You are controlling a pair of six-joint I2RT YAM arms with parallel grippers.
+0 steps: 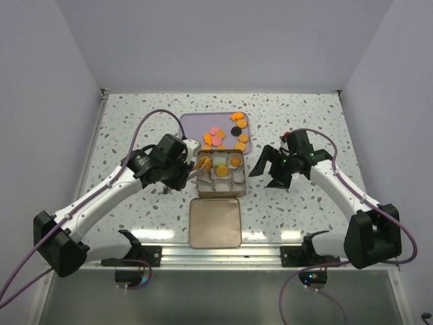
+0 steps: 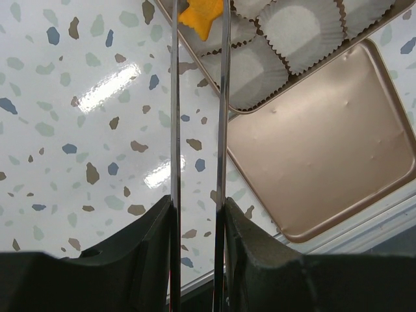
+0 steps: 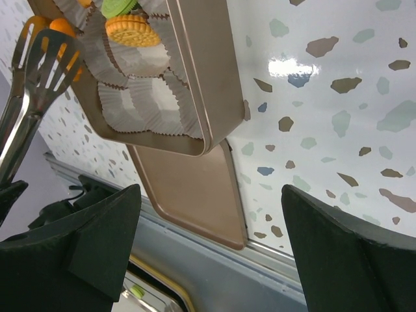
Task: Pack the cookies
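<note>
Squeezing tongs (image 2: pixel 224 130) onto a cookie (image 2: pixel 198 16), left gripper (image 2: pixel 198 221) — right gripper (image 3: pixel 208 201) gapes, empty.

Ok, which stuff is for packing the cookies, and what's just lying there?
For the job: cookies, purple tray, tin, paper cups, tongs in the left gripper.
Lying about: tin lid, lying flat; right gripper, open, holding nothing.

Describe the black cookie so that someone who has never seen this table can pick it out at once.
Start at the speckled table and find the lavender tray lying flat at its far middle. On the tray's right half, among the orange cookies and pink cookies, lies the black cookie. It is the only dark disc in that scatter.
</note>
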